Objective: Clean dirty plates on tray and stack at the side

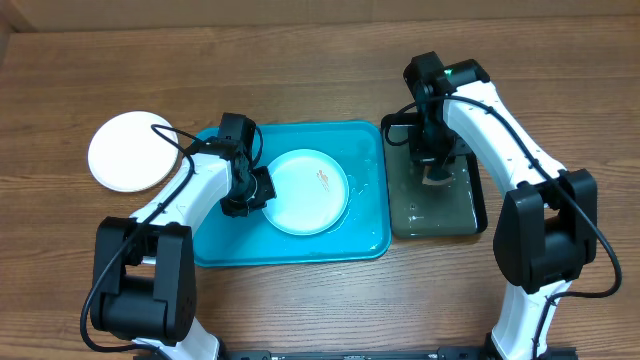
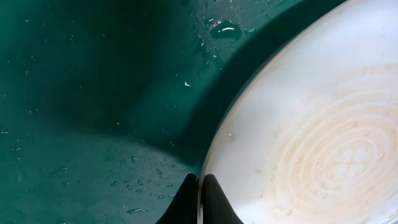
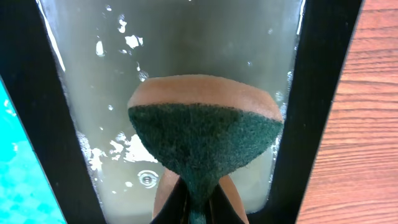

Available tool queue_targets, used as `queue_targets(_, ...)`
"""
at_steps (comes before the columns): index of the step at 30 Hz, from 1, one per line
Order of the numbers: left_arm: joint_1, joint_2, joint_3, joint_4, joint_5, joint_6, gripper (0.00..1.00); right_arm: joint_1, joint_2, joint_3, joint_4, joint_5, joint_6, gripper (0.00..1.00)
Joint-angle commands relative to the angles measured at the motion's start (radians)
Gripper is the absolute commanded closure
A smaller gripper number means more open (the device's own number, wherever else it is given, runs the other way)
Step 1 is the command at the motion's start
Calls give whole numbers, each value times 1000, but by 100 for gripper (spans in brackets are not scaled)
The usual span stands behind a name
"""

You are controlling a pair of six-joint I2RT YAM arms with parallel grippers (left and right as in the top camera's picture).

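Where the turquoise tray [image 1: 230, 245] lies at the middle of the table [image 1: 300, 60], a pale plate [image 1: 300, 195] is seen resting flat inside it, slightly right of the tray's centre. A small orange-red smear [image 1: 326, 178] is carried on the plate's upper right part, and in the left wrist view faint orange rings are shown across its face. The plate's left rim is pinched by the left gripper [image 1: 258, 188], whose jaws are closed down to the thickness of the rim, one finger [image 2: 214, 202] lying on top of the plate and the other at its outer edge. The tray floor beside the plate is dotted with water droplets [image 2: 221, 28]. A white plate [image 1: 130, 150] is set alone on the bare wood, well to the left of the tray and apart from it. To the right, just beside the turquoise tray, a black tray [image 1: 478, 215] filled with cloudy water [image 3: 186, 43] is placed. Over it a sponge [image 3: 205, 137], dark green on its scouring face and tan behind, is gripped at its upper end by the right gripper [image 3: 193, 208], the jaws pressed tightly together so that the sponge is squeezed narrow between them. Whether the sponge is touching the water cannot be told.
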Motion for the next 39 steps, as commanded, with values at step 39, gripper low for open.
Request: queue_targets(39,7,-9,-11,6,-39,-14,96,452,127,294,57,-72,70,96)
